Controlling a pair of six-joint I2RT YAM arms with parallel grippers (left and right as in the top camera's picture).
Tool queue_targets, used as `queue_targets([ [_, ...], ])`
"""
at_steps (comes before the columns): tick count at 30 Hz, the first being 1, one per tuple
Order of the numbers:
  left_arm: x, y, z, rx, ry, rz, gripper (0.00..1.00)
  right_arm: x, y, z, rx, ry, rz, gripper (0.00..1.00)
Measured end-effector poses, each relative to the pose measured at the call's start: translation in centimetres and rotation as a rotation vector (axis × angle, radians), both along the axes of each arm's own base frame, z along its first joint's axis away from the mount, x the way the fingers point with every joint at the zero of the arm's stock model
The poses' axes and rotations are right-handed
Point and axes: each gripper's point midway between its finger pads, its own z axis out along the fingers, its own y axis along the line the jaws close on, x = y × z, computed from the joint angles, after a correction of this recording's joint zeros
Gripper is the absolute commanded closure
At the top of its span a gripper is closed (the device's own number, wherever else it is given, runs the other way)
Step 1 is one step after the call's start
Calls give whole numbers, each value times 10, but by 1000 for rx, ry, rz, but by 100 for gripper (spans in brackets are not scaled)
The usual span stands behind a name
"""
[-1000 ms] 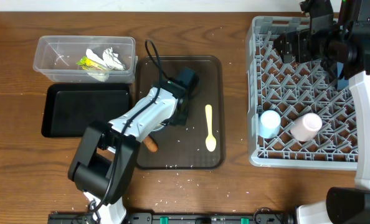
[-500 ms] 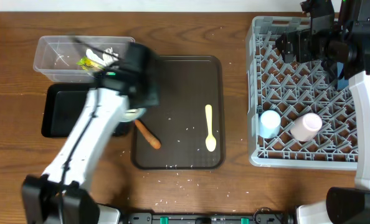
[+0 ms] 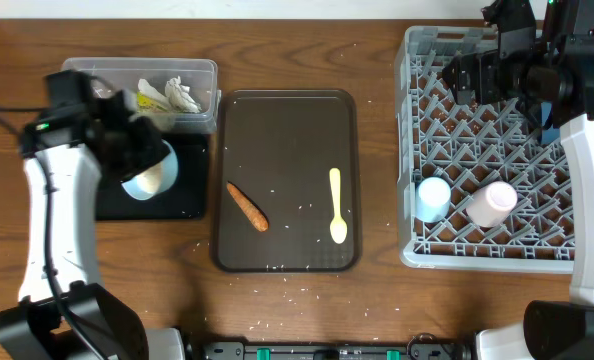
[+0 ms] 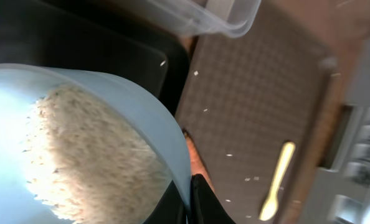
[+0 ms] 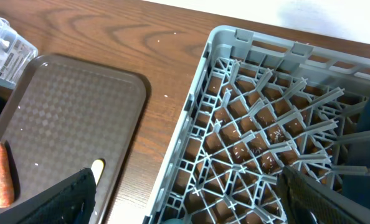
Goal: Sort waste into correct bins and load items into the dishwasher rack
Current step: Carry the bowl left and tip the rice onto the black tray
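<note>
Tipping time on the left side: the left gripper (image 4: pixel 188 202) is pinched tight on the rim of the light blue bowl (image 3: pixel 147 178), which hangs tilted over the black tray (image 3: pixel 192 200), and the rice (image 4: pixel 79 162) is not out yet. The tissue (image 3: pixel 182 95) and the yellow-green scraps (image 3: pixel 142 98) already sit in the clear tub (image 3: pixel 97 72), so that part looks done. Over in the rack (image 3: pixel 412 150), the blue cup (image 3: pixel 434 198) and the pink cup (image 3: pixel 491 203) lie side by side near the front edge. Above the rack's far end, the right gripper (image 5: pixel 185 193) hovers spread wide, holding nothing. Left to do, by my reading: the carrot stick (image 3: pixel 247 206) and the spoon (image 3: pixel 337 206) lie apart on the brown serving tray (image 3: pixel 287 130), a few stray grains (image 3: pixel 277 195) dot it, and the bowl itself has to reach the rack. No plate anywhere in view.
</note>
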Motion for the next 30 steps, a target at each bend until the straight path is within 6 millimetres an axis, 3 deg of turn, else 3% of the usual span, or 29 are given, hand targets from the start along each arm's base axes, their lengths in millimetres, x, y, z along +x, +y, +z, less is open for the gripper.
queue_targets([
  [7,4,18,6,-227,-86,4,94,0,0,0,0,2,0,9],
  [20,19,50,-5,-693,-177,100,94,-4,0,-3,0,21,0,9],
  [30,24,66,10,-917,-281,140,94,-4,0,-3,0,22,0,8],
])
